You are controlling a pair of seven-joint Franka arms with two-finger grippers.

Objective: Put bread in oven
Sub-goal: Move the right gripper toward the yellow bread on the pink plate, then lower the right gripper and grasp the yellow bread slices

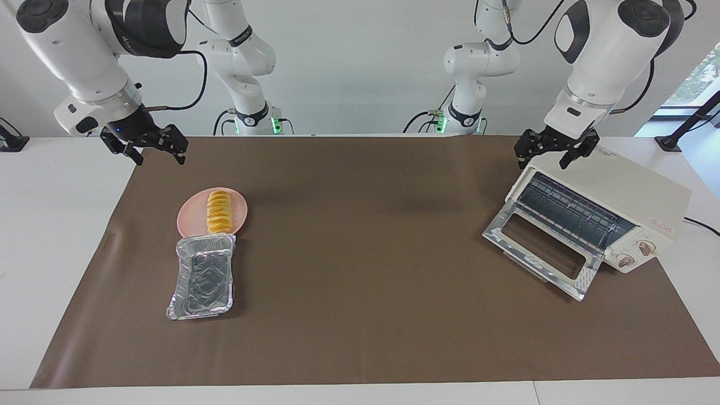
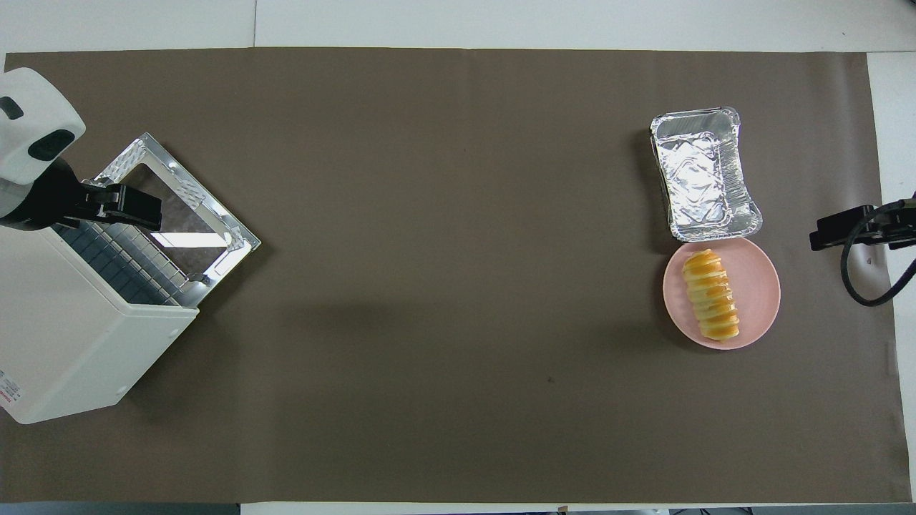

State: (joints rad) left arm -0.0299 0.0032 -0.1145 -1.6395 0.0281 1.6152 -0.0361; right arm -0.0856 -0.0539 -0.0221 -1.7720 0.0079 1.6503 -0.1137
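Facing view shows a white desk [image 1: 50,225] covered by a wide brown mat [image 1: 365,270], and on it, toward the left arm's end, a cream-white boxy toaster oven [image 1: 624,194] with a wire rack and two knobs. Its glass door [image 1: 543,253], framed in shiny metal, is folded down flat onto the mat in front of it. Toward the right arm's end lies a crinkled silver foil tray [image 1: 202,278], rectangular and empty, and just beside it, nearer to the robots and touching its rim, a round pink plate [image 1: 239,211]. On that plate rests the small golden-yellow ridged loaf of bread [image 1: 218,212], lying lengthwise with one end at the tray's edge, well apart from the oven. The left hand [image 1: 556,153] hangs over the oven's top front edge, fingers spread and holding nothing. The right hand [image 1: 151,151] hovers over the mat's edge at the right arm's end, above and apart from the plate, fingers also spread and empty.
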